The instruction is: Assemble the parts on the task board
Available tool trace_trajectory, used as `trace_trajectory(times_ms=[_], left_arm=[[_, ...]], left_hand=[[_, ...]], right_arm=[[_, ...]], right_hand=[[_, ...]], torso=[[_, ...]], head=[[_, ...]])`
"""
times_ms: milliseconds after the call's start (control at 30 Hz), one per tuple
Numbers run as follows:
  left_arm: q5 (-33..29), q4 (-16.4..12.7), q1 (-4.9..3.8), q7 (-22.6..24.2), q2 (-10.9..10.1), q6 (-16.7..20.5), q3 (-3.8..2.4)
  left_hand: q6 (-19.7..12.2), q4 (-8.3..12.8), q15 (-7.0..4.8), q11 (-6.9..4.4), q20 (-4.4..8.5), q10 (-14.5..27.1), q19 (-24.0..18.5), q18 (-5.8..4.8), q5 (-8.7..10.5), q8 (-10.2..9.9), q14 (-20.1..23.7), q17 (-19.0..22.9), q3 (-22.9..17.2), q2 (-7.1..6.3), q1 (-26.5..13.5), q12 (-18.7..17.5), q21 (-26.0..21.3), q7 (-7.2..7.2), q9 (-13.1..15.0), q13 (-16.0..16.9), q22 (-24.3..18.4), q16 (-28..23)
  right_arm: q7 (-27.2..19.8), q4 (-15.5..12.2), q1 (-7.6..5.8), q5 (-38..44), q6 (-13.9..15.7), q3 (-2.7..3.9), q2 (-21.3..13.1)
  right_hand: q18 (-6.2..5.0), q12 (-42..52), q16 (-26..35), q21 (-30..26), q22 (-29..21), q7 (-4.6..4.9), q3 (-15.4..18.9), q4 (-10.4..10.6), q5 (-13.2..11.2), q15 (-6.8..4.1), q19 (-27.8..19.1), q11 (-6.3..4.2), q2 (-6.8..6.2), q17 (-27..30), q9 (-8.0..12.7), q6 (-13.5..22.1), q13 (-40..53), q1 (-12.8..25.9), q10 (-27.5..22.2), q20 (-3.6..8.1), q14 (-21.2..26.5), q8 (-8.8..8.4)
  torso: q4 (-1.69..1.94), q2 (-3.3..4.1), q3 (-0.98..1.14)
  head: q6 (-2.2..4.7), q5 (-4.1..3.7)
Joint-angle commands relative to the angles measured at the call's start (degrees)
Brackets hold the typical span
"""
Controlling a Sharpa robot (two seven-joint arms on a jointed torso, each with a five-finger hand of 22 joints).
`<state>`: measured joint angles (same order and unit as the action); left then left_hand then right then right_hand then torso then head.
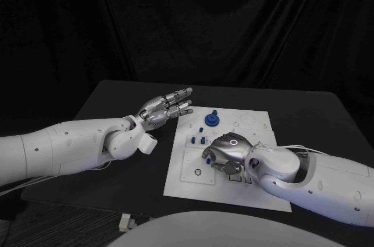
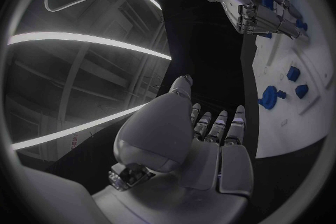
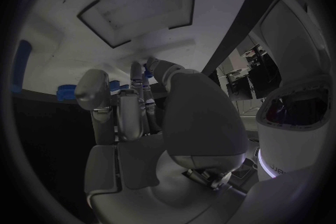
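Under the right hand (image 1: 227, 156), low over the white board (image 1: 257, 195), its curled fingers had let go of a small blue part (image 1: 207, 161); it seemed already seated, the hand moving away next. Beyond its fingertips stood a blue knob (image 1: 212, 119). Left hand (image 1: 164, 109) hovered empty, fingers spread.

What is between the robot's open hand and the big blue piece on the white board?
In the head view, only bare surface: black table, then a strip of white task board between the left hand and the big blue piece.

Matt white task board (image 1: 259, 195), glossy hands
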<state>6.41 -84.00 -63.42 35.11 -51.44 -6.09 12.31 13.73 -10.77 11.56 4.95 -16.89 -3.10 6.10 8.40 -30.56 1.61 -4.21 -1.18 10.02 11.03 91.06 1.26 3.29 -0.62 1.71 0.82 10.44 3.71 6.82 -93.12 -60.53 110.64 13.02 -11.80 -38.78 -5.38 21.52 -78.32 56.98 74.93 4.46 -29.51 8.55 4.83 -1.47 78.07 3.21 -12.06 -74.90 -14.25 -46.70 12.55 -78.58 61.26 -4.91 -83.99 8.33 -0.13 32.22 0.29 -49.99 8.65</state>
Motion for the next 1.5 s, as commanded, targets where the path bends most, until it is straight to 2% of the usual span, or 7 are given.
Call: trace_trajectory(times_ms=[33,133,400,567,700,1000,1500], left_arm=[[-0.06,-0.05,0.09,0.58,0.09,-0.82,-0.06],[-0.06,-0.06,0.11,0.56,0.04,-0.82,-0.06],[-0.06,-0.12,0.14,0.54,-0.09,-0.65,-0.06],[-0.06,-0.17,0.15,0.60,0.00,-0.52,-0.06],[-0.06,-0.16,0.15,0.62,0.02,-0.50,-0.06],[-0.06,-0.35,0.15,0.57,-0.12,-0.33,-0.06],[-0.06,-0.28,0.16,0.60,0.01,-0.48,-0.06]], left_hand=[[-0.36,0.19,0.41,0.32,-0.01,-0.04,0.39,-0.83,-0.27,0.14,0.09,-0.07,-0.07,0.69,0.07,0.31,0.10,-0.05,0.04,0.06,-0.10,0.38],[-0.36,0.19,0.41,0.32,-0.01,-0.04,0.39,-0.83,-0.27,0.14,0.09,-0.07,-0.07,0.69,0.07,0.31,0.10,-0.05,0.04,0.06,-0.10,0.38],[-0.36,0.19,0.41,0.32,-0.01,-0.04,0.39,-0.83,-0.27,0.14,0.09,-0.07,-0.07,0.69,0.07,0.31,0.10,-0.05,0.04,0.06,-0.10,0.38],[-0.29,0.26,0.42,0.36,-0.01,-0.07,0.43,-0.88,-0.28,0.15,0.13,-0.06,-0.14,0.72,0.11,0.33,0.12,-0.07,0.05,0.07,-0.07,0.36],[-0.29,0.26,0.42,0.36,-0.01,-0.07,0.43,-0.88,-0.28,0.15,0.13,-0.06,-0.14,0.72,0.11,0.33,0.12,-0.07,0.05,0.07,-0.07,0.36],[-0.28,0.29,0.42,0.38,0.00,-0.10,0.46,-0.91,-0.30,0.15,0.08,-0.08,-0.16,0.73,0.12,0.35,0.13,-0.08,0.05,0.08,-0.05,0.41],[-0.33,0.34,0.41,0.41,0.00,-0.10,0.47,-0.94,-0.36,0.15,0.08,-0.08,-0.19,0.74,0.14,0.35,0.13,-0.09,0.05,0.08,-0.06,0.42]], right_arm=[[1.30,-1.01,-0.19,0.50,2.57,0.00,-1.23],[1.30,-2.25,-1.40,0.50,4.34,0.00,-2.86],[1.93,-6.25,-8.17,-1.52,7.45,0.00,-9.46],[2.90,-6.60,-10.01,-2.17,6.41,0.00,-12.96],[3.28,-5.27,-10.04,-3.15,4.51,-0.01,-14.35],[3.24,-2.27,-7.25,-3.83,2.28,-0.02,-15.12],[2.59,-0.48,-5.44,-3.93,2.21,-0.03,-14.32]], right_hand=[[-0.90,-0.47,0.45,-0.98,6.58,-0.67,2.13,1.00,-0.20,0.33,-0.67,0.10,-0.08,0.24,1.01,2.42,0.19,0.40,-1.04,-0.07,-0.87,-1.22],[-0.92,-0.61,0.05,-1.24,6.56,-0.99,3.98,1.98,-0.72,0.35,-0.58,0.33,-0.06,-0.20,1.65,3.14,0.33,0.23,-1.97,-0.10,-1.05,-1.50],[-0.70,-0.05,-1.18,-0.32,6.90,-1.33,9.98,6.69,-1.85,-0.29,0.67,0.54,0.38,-1.52,2.84,1.70,1.22,1.45,-5.09,0.50,-1.88,-0.41],[-0.57,-0.10,-1.78,0.42,7.13,-1.58,12.54,8.01,-1.95,-0.37,1.21,0.66,0.57,-2.19,3.29,1.02,1.44,2.70,-6.90,0.56,-2.22,-0.01],[-0.40,-1.21,-2.15,1.19,7.35,-1.29,14.32,8.08,-2.01,-0.28,1.68,0.98,0.81,-2.62,3.49,-0.45,1.01,3.22,-9.22,0.55,-2.45,0.68],[-0.28,-2.54,-2.72,1.98,7.55,-1.50,15.21,8.06,-1.99,-0.24,2.21,1.17,1.02,-3.28,3.79,-2.08,0.21,2.41,-10.87,0.52,-2.81,0.98],[-0.23,-2.64,-2.55,2.27,7.62,-1.16,15.39,7.99,-2.01,-0.25,2.40,1.13,1.02,-3.05,4.14,-1.86,-0.01,1.65,-10.49,0.52,-2.80,0.56]], torso=[[-0.01,0.00,0.01],[0.00,0.02,0.01],[-0.07,-0.04,0.00],[-0.05,-0.05,0.01],[0.01,-0.05,0.02],[0.07,-0.08,-0.12],[-0.05,0.05,0.02]], head=[[-0.01,0.06],[-0.01,0.15],[-0.01,0.16],[-0.01,0.09],[-0.01,0.00],[-0.01,0.09],[-0.01,0.19]])
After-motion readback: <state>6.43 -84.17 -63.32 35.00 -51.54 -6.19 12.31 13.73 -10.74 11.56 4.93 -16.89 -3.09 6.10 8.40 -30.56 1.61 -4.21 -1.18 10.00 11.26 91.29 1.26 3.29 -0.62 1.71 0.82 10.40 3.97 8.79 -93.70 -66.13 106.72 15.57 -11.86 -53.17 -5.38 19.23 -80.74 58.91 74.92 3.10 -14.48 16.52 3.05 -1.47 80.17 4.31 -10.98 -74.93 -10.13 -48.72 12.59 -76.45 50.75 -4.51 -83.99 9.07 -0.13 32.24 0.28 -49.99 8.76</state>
